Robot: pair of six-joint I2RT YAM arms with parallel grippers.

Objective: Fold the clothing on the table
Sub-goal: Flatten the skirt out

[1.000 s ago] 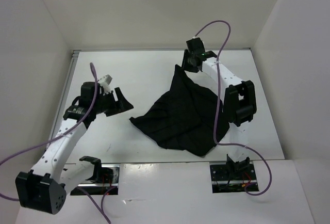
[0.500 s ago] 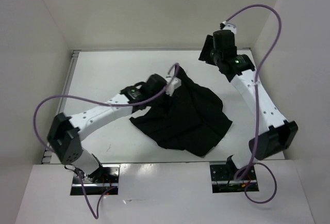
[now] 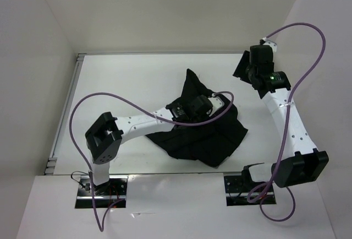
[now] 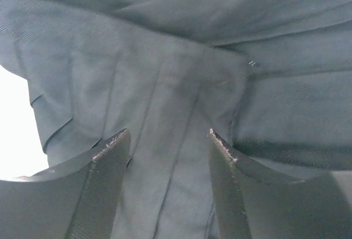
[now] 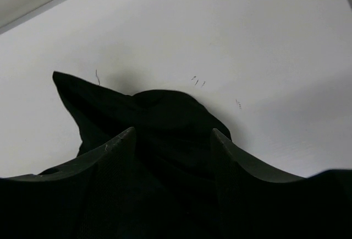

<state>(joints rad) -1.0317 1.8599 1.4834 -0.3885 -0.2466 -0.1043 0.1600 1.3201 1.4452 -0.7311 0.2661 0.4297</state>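
The black clothing (image 3: 212, 140) lies crumpled in the middle of the white table (image 3: 121, 85), one pointed corner reaching toward the back. My left arm stretches across it, and the left gripper (image 3: 213, 106) hovers open just over its upper part. In the left wrist view the fingers (image 4: 110, 159) stand apart above pleated fabric (image 4: 176, 85), with nothing between them. My right gripper (image 3: 242, 66) hangs open above the back right of the table, clear of the cloth. Its wrist view looks down past the open gripper (image 5: 171, 134) at the clothing (image 5: 159, 112).
White walls enclose the table on three sides. A purple cable (image 3: 126, 102) loops over the left arm, and another cable (image 3: 308, 35) arcs over the right arm. Bare tabletop (image 5: 247, 41) lies behind and to the right of the garment.
The left arm swung from the table's left side onto the garment. The right gripper let go of the garment's far corner, opened, and rose toward the back right.
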